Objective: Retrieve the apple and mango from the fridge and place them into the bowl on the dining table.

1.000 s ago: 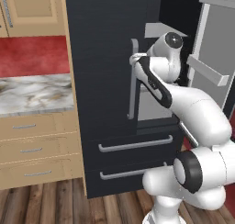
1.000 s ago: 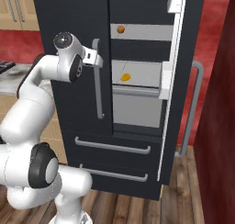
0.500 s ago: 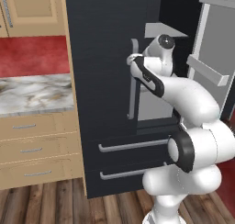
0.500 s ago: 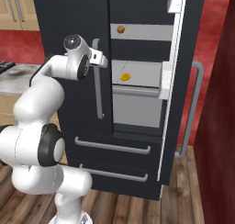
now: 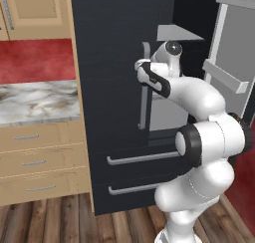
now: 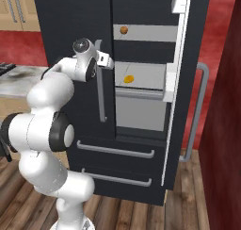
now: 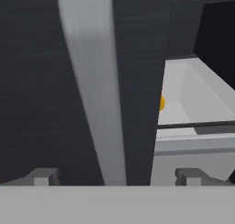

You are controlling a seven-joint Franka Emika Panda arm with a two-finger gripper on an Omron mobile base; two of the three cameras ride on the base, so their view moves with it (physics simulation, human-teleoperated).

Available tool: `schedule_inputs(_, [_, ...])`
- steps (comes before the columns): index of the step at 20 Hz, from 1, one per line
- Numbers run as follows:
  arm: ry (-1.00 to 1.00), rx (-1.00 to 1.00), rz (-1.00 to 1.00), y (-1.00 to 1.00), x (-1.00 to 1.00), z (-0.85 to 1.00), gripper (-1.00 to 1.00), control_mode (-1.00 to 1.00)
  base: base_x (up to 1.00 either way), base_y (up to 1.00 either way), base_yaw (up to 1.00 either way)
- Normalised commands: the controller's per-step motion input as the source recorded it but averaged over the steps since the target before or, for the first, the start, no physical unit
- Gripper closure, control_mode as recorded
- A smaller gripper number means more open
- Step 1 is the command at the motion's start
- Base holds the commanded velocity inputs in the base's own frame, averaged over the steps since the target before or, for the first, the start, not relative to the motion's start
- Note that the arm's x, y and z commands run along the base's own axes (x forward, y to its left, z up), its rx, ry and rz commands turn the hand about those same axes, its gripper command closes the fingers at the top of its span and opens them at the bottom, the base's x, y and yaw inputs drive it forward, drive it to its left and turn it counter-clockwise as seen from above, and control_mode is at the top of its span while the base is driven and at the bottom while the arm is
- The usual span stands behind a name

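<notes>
Mango on a shelf in the open fridge, claw spread at the shut door's handle.

The mango (image 6: 128,78) lies on the middle grey shelf of the fridge (image 6: 75,31), and a brownish round fruit (image 6: 123,30) sits on the shelf above it. The fridge's right door (image 6: 181,83) stands swung wide; the left one is closed. The gripper (image 7: 117,175) is up close to that closed door's handle (image 7: 94,90), fingers (image 7: 42,176) wide apart on either side of the bar, gripping nothing. Since a second ago the hand has moved nearer the handle while the fruit has stayed put.
</notes>
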Motion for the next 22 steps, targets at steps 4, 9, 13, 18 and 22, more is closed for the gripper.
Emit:
schedule_inputs(4, [0.0,0.0,0.0,0.0,0.53,-0.1,-1.0,-1.0,0.0,0.0,0.0])
schedule_inputs(9, [0.0,0.0,0.0,0.0,0.56,-0.11,-1.0,-1.0,0.0,0.0,0.0])
schedule_inputs(13, [0.0,0.0,0.0,0.0,0.57,-0.14,-1.0,-1.0,0.0,0.0,0.0])
schedule_inputs(18, [0.0,0.0,0.0,0.0,0.6,-0.26,1.0,-1.0,0.0,0.0,0.0])
schedule_inputs(22, [0.0,0.0,0.0,0.0,0.38,-0.07,1.0,-1.0,0.0,0.0,0.0])
